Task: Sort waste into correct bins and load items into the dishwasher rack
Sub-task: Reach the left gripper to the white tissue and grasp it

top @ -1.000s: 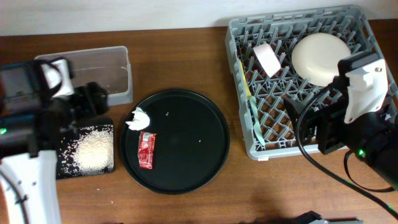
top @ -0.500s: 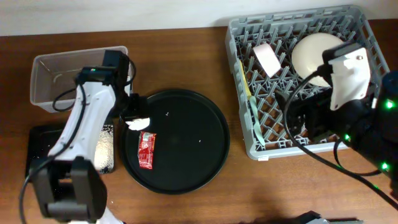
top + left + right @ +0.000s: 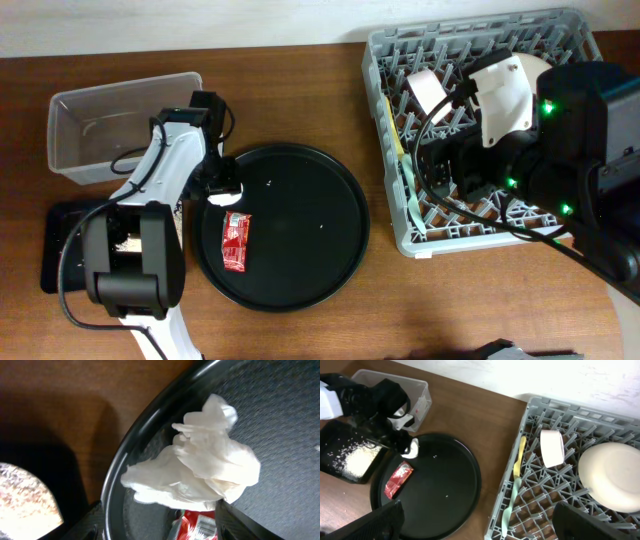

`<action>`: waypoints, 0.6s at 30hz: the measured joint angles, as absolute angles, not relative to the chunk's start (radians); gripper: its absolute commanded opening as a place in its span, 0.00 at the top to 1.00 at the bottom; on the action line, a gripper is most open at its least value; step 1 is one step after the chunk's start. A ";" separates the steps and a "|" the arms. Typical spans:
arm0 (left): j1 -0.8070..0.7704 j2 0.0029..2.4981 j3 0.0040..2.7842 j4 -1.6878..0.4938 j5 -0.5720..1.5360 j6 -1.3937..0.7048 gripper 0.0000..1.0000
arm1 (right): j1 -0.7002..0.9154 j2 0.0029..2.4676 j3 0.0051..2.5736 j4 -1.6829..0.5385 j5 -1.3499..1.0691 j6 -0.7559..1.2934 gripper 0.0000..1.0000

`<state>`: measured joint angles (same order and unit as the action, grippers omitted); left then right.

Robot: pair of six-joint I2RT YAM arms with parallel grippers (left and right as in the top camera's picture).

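The crumpled white tissue [image 3: 200,467] lies where it lay a second ago, just inside the left rim of the round black tray [image 3: 330,250], with the red sachet [image 3: 233,241] just beside it. What has changed is the left gripper [image 3: 159,515]. It has swung across from the black rectangular tray [image 3: 58,250] to the tissue, jaws apart on either side, nothing pinched yet. The tissue therefore looks like the next piece of waste to go, probably into the nearby clear tub [image 3: 95,130]. The right gripper [image 3: 477,506], wide and empty, has shifted further over the dishwasher rack [image 3: 385,60].
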<state>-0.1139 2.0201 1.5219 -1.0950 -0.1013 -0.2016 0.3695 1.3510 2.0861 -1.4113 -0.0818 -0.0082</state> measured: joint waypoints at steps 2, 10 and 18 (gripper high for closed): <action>-0.122 2.023 1.522 -1.086 -0.100 -0.200 0.44 | 0.369 1.351 2.086 -1.411 -0.086 -0.008 0.02; -0.157 2.037 1.516 -1.114 -0.076 -0.193 0.29 | 0.369 1.351 2.086 -1.448 -0.096 -0.009 0.02; -0.162 2.037 1.472 -1.056 -0.061 -0.193 0.99 | 0.369 1.351 2.086 -1.463 -0.096 -0.008 0.02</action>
